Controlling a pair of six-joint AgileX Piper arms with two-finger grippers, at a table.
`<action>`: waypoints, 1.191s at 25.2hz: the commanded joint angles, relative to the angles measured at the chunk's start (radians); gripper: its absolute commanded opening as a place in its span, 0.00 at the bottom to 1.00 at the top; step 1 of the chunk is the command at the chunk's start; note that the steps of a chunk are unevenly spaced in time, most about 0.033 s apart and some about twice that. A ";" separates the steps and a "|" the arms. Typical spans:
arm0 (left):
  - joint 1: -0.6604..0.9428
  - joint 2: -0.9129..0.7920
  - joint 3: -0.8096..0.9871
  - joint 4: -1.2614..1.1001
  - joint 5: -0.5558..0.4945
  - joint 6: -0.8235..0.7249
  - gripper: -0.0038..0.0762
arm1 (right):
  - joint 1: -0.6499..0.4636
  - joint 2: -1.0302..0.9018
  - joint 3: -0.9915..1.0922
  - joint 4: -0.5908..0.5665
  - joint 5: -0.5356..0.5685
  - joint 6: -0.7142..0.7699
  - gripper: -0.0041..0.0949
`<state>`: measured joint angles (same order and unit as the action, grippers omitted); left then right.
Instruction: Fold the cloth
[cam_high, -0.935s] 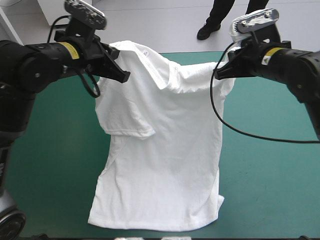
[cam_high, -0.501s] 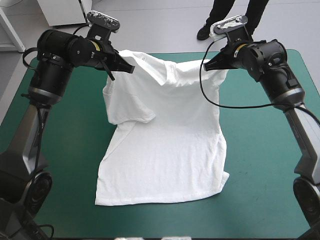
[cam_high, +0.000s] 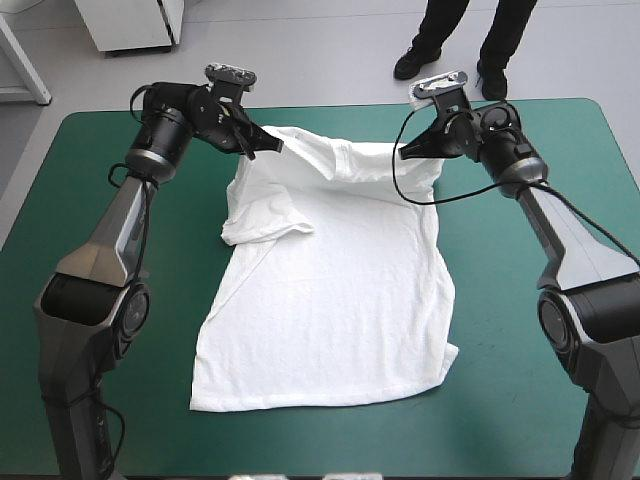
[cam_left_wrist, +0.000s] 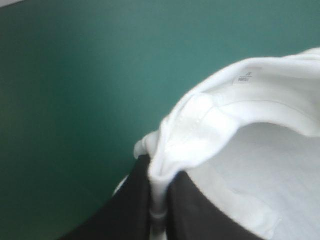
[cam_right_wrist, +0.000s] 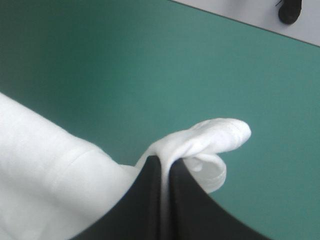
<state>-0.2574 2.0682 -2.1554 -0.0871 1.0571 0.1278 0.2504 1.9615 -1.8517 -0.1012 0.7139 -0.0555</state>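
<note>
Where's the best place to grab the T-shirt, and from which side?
Probably its two shoulder corners at the far end, each from its own outer side: the T-shirt lies spread with hem nearest, and the left gripper and right gripper pinch raised folds there.

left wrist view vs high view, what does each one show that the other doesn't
Only the left wrist view: the label inside the collar, and the fold of cloth pinched in the left gripper. Only the high view: the whole T-shirt, its hem flat near the table's near edge, one sleeve lying over the body, and the right gripper holding the other shoulder. Both: the left gripper shut on the T-shirt over the teal-green cover.
</note>
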 joint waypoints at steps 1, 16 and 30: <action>0.001 0.001 -0.026 -0.030 -0.096 -0.008 0.04 | -0.006 -0.002 -0.027 0.018 -0.065 -0.012 0.03; 0.031 0.062 -0.026 -0.136 0.063 0.066 0.71 | -0.110 0.026 -0.108 0.299 0.052 -0.191 0.71; 0.030 -0.421 0.182 -0.110 0.233 0.036 0.71 | -0.142 -0.378 0.125 0.330 0.239 -0.232 0.71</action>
<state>-0.2141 1.7963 -2.0540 -0.1909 1.2400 0.1730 0.0974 1.7056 -1.7676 0.2173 0.9811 -0.2681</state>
